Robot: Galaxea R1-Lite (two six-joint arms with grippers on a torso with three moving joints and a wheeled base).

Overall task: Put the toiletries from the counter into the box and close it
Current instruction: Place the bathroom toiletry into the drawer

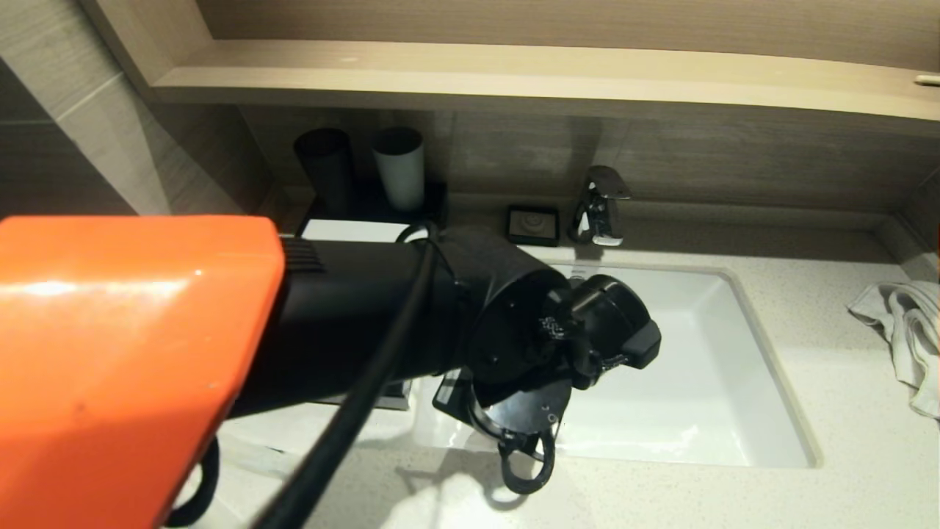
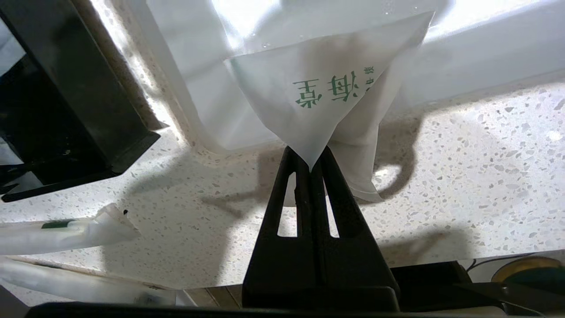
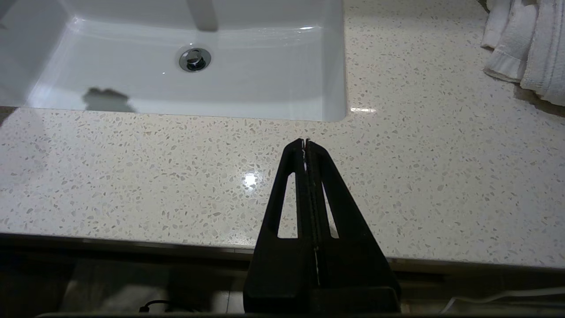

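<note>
My left gripper [image 2: 310, 165] is shut on one corner of a white toiletry packet [image 2: 318, 88] with green characters, held above the speckled counter [image 2: 463, 176] by the sink's edge. The open black box [image 2: 66, 110] stands close beside it in the left wrist view. Two more white packets [image 2: 66, 229] [image 2: 79, 287] lie on the counter near the box. In the head view my left arm [image 1: 330, 316] hides the box and the packets. My right gripper [image 3: 305, 142] is shut and empty, high over the counter's front edge by the sink's corner.
The white sink [image 1: 698, 367] fills the middle, with the faucet [image 1: 601, 206] and a black soap dish [image 1: 534, 224] behind it. Two cups [image 1: 400, 165] stand on a black tray at the back left. A white towel [image 1: 907, 323] lies at the right.
</note>
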